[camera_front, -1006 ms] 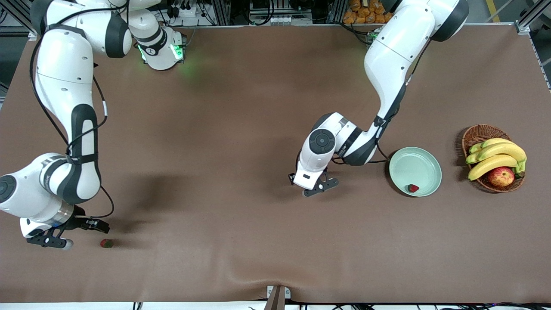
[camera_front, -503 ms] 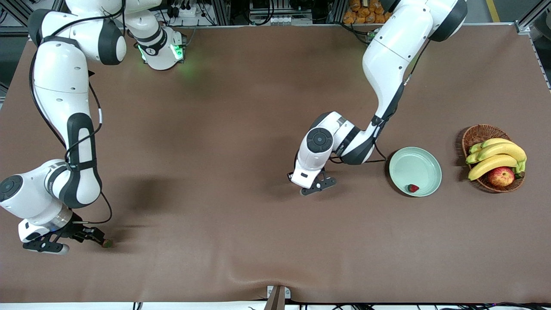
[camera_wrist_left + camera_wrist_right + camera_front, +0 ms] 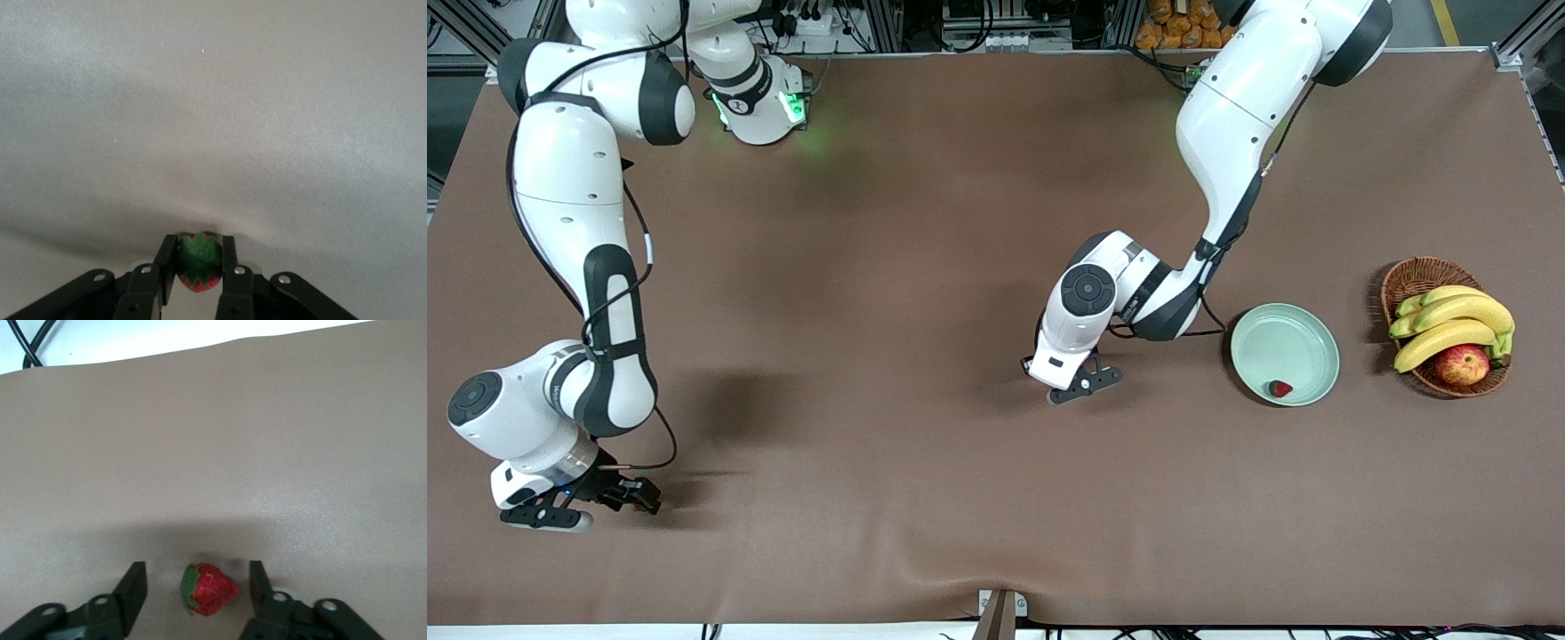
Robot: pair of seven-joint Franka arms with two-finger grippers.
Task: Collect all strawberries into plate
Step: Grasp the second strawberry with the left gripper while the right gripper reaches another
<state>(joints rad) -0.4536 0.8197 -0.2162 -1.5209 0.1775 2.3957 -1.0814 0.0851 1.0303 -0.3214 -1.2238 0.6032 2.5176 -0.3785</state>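
Brown cloth covers your table [image 3: 925, 267], and both arms are bent low over it. Your left gripper [image 3: 197, 267] is clamped on a strawberry [image 3: 197, 261]: in the left wrist view the two fingers [image 3: 166, 257] press the berry's sides, its green cap facing the camera. In the front view that gripper [image 3: 1074, 391] sits close to the cloth near the table's middle, between the right arm's end and the plate [image 3: 1307, 322]; its berry is hidden under the wrist there. From the gripper the forearm climbs back to a bent elbow beside the plate, then up to the base at the table's top edge.

Your right gripper [image 3: 197, 587] is spread wide, a finger on either side of a second strawberry [image 3: 208, 589] without touching it; the berry lies on the cloth between them. In the front view this gripper [image 3: 614, 500] is down at the right arm's end of the table, close to the front camera, with the wrist folded under and the forearm rising steeply to the shoulder.

One more strawberry [image 3: 1280, 388] already lies in the pale green plate, against the rim nearest the front camera. Beside the plate, toward the left arm's end, a wicker basket [image 3: 1414, 276] holds bananas [image 3: 1449, 324] and an apple [image 3: 1462, 364]
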